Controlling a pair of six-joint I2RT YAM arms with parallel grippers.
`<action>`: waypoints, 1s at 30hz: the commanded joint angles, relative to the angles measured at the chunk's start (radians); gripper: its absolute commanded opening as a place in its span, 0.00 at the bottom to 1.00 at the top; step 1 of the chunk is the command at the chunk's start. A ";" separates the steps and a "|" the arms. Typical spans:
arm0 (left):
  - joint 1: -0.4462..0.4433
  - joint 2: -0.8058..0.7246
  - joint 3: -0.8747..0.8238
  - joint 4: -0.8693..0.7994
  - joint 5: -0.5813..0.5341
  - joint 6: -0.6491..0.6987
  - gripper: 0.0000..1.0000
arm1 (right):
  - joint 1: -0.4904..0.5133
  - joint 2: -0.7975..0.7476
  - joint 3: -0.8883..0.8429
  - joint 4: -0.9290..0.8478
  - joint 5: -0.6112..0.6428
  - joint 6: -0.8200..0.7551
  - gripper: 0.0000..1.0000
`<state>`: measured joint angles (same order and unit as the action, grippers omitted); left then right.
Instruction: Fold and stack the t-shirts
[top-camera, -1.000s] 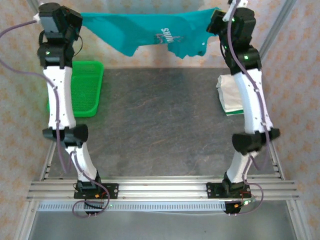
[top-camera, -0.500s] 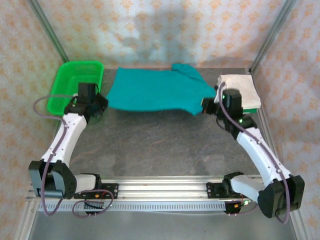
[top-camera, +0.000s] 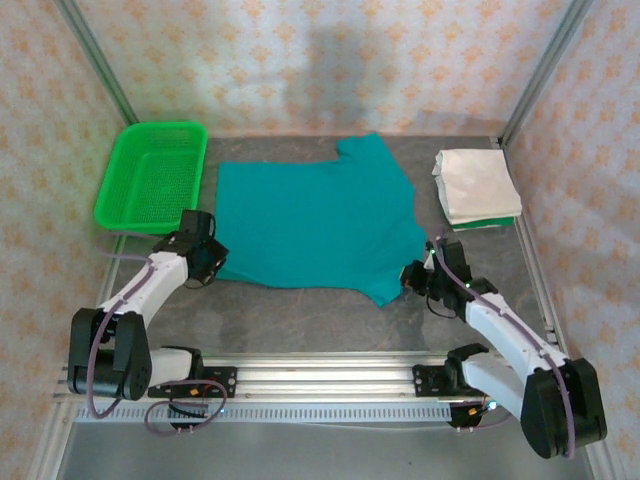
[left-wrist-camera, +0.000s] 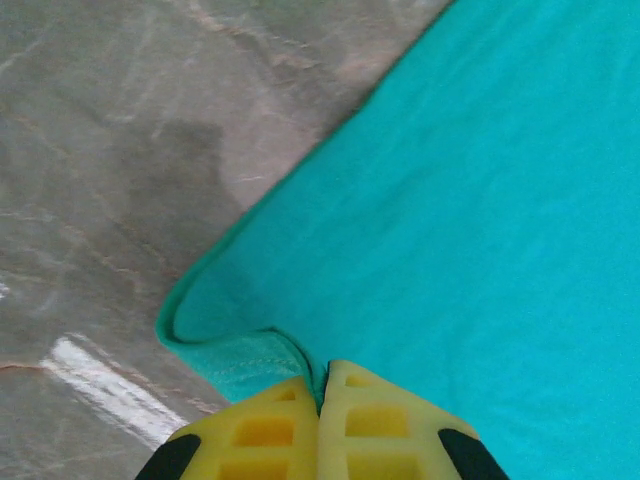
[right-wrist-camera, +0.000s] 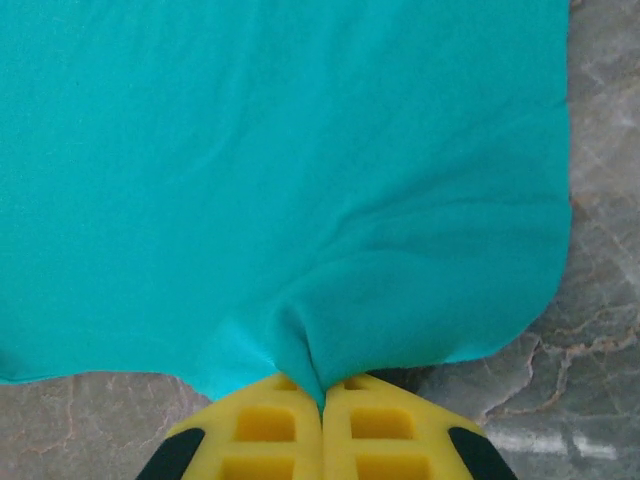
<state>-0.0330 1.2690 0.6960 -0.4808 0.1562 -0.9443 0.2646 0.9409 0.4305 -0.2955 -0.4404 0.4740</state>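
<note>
Left gripper (top-camera: 207, 262) and right gripper (top-camera: 413, 276) each clamp a near corner of the teal t-shirt (top-camera: 315, 215), spread flat across the tabletop (top-camera: 300, 320), likely for folding; folded shirts (top-camera: 478, 185) sit by its far right corner.

White arm links (top-camera: 148, 285), black joints (top-camera: 562, 402), purple cables (top-camera: 91, 372), yellow waffle-gridded fingers (left-wrist-camera: 262, 432).

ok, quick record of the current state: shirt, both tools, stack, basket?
teal shirt: spread flat on the table, no print showing
left tool: shut on the shirt's near left corner, hem curled at the pinch
right tool: shut on the shirt's near right corner, cloth puckered at the pinch
folded stack: white, green edge under it, far right, apart from the teal shirt
basket: green mesh, far left
fold: not yet begun
</note>
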 joint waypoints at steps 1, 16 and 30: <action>-0.007 -0.040 -0.037 -0.002 -0.077 -0.010 0.00 | 0.015 -0.071 -0.030 -0.075 0.047 0.088 0.02; -0.025 -0.176 0.058 -0.074 -0.165 0.111 1.00 | 0.091 -0.044 0.192 -0.218 0.284 -0.099 0.73; -0.063 0.387 0.355 0.041 -0.071 0.138 0.87 | 0.101 0.661 0.534 0.053 0.375 -0.155 0.55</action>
<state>-0.0921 1.6066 1.0004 -0.4519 0.0834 -0.8204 0.3641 1.5475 0.9257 -0.2970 -0.1074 0.3271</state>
